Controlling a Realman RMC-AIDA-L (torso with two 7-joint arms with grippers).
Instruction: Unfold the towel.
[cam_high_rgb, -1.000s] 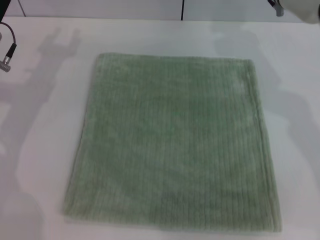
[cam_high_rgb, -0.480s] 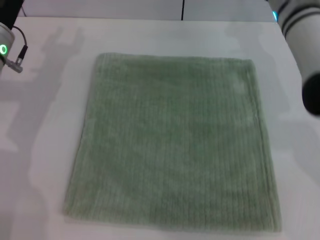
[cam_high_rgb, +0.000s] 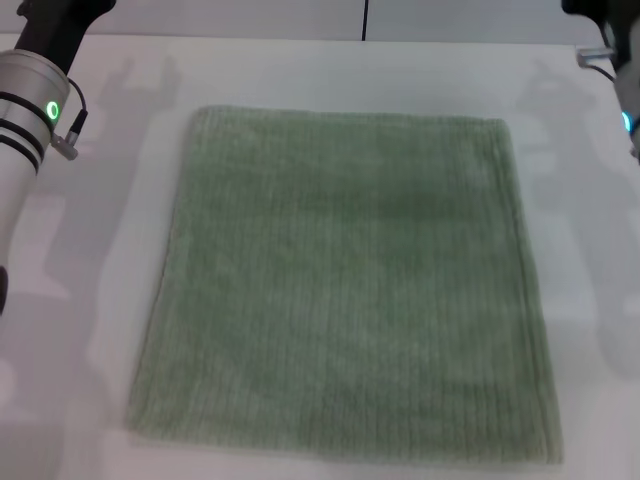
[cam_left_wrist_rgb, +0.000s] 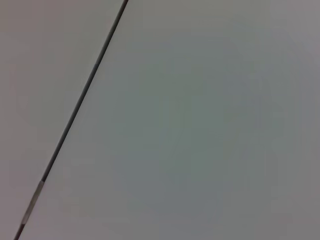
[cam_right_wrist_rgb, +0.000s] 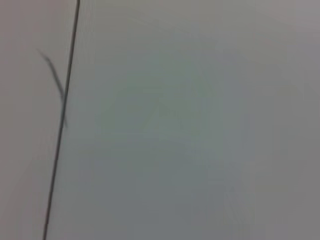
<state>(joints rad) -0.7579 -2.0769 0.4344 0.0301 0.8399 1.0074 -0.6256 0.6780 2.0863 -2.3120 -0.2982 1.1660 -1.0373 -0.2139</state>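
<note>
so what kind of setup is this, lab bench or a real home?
Most likely a lab or test bench, not a home. A plain white table holds only one green towel lying flat. The left arm and right arm sit at the far corners, with bare panelled wall behind.

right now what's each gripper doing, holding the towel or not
Left gripper: out of view; only its arm shows at the table's far left, clear of the towel.
Right gripper: out of view; arm at far right, clear of the towel.
</note>
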